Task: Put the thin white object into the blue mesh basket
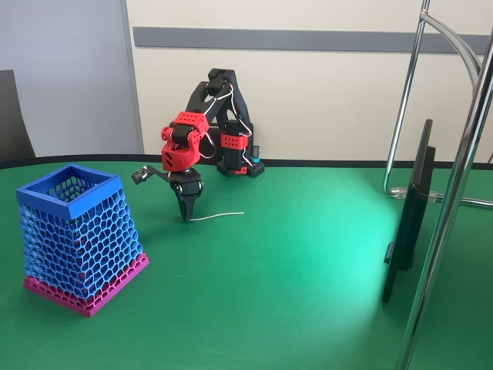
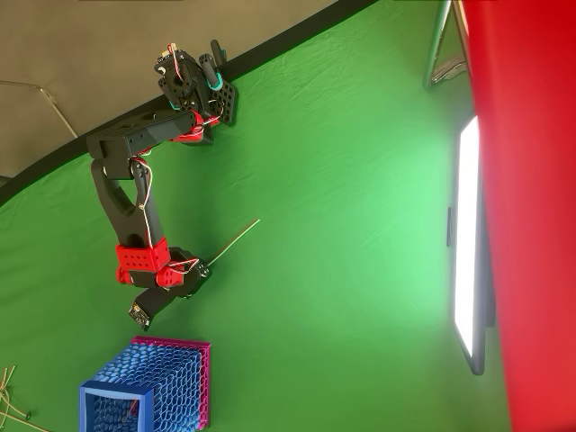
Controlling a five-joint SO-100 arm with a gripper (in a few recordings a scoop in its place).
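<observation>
Item 1: one gripper [image 1: 186,216], black fingers under a red wrist block. In the fixed view we see it pointing down at the green table [image 1: 308,293], its tips drawn to a narrow point at the near end of the strand; we cannot tell whether they pinch it or merely touch the cloth beside it. In the overhead view the gripper [image 2: 203,267] is largely masked by the arm's own body.

Item 2: one thin white object [image 1: 219,216]. In the fixed view it lies flat on the table, running from the fingertips toward three o'clock. In the overhead view the thin white object [image 2: 234,241] runs from the gripper toward one o'clock, slightly curved.

Item 3: one blue mesh basket [image 1: 69,193], upright, with a magenta base, at nine o'clock from the gripper in the fixed view and well apart from it. Overhead, the blue mesh basket [image 2: 108,391] sits at six o'clock from the gripper; this view looks into its mouth.

Item 4: one dark flat panel [image 1: 408,216], edge-on in the fixed view; overhead, the panel [image 2: 468,243] glows white.

Item 5: a few pale strands [image 2: 11,400] at the overhead view's lower left edge.

We read no writing or brand marks anywhere.
</observation>
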